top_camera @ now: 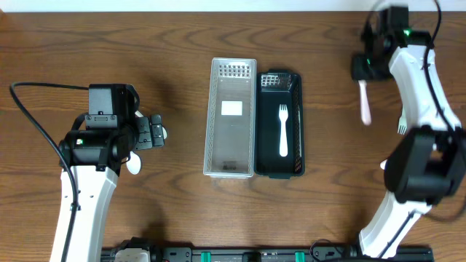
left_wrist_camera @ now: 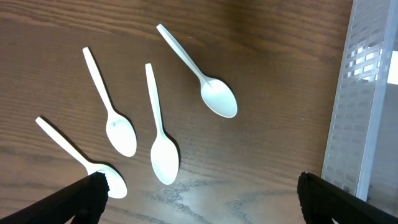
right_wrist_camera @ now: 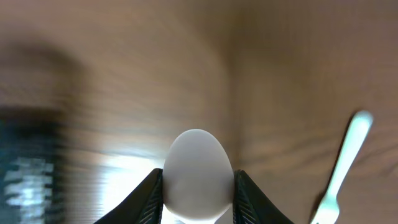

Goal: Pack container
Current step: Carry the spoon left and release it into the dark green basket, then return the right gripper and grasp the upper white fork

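Observation:
A clear mesh basket and a dark container stand side by side mid-table; a white fork lies in the dark one. My left gripper is open and empty above several white spoons lying on the table. My right gripper is shut on a white plastic utensil, held in the air at the far right; only its rounded end shows in the right wrist view. Another white fork lies on the table near it.
The clear basket's wall shows at the right edge of the left wrist view. One spoon bowl peeks out beside the left arm. The wooden table extends around both containers.

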Robot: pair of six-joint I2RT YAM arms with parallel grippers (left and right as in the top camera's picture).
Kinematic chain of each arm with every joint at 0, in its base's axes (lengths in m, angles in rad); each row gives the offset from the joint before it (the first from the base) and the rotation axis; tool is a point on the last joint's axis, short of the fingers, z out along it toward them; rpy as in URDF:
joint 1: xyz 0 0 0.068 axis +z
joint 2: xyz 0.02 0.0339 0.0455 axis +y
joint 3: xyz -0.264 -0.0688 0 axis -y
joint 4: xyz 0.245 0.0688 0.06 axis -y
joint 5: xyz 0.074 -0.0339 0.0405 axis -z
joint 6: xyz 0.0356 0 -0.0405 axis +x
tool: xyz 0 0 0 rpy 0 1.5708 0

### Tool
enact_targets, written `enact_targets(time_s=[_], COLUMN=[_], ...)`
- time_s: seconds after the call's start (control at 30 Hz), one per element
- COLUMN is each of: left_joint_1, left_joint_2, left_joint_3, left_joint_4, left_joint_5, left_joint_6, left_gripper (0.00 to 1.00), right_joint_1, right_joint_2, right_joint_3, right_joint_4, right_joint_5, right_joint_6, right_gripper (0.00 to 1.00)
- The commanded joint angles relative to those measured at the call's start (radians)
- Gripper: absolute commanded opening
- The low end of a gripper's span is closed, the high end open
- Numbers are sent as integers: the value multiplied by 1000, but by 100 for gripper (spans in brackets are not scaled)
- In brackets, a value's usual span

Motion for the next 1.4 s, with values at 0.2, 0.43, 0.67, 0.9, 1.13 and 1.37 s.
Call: enact_targets(time_s=[0.2, 0.43, 0.67, 0.9, 1.13, 1.37], left_joint_1=[0, 0, 0, 0, 0, 0], left_joint_2=[6, 6, 6, 6, 6, 6], left_joint_3=[14, 14, 14, 14, 14, 14], left_joint_4=[-2, -2, -2, -2, -2, -2], left_joint_5=[-8, -8, -8, -8, -8, -8], left_joint_6=[-5, -5, -5, -5, -5, -5], left_gripper=[99, 99, 99, 99, 99, 99], right_joint_1=[285, 396, 423, 426, 327, 20], right_joint_2=[-89, 15, 140, 135, 11, -76], right_joint_3=[30, -6, -31, -8, 125, 133], right_joint_4=[-55, -74, -71, -54, -93, -143], right_joint_5=[-4, 3, -1, -2, 51, 78], right_joint_6=[391, 514, 501, 391, 319, 333], right_gripper=[23, 23, 25, 63, 71, 75])
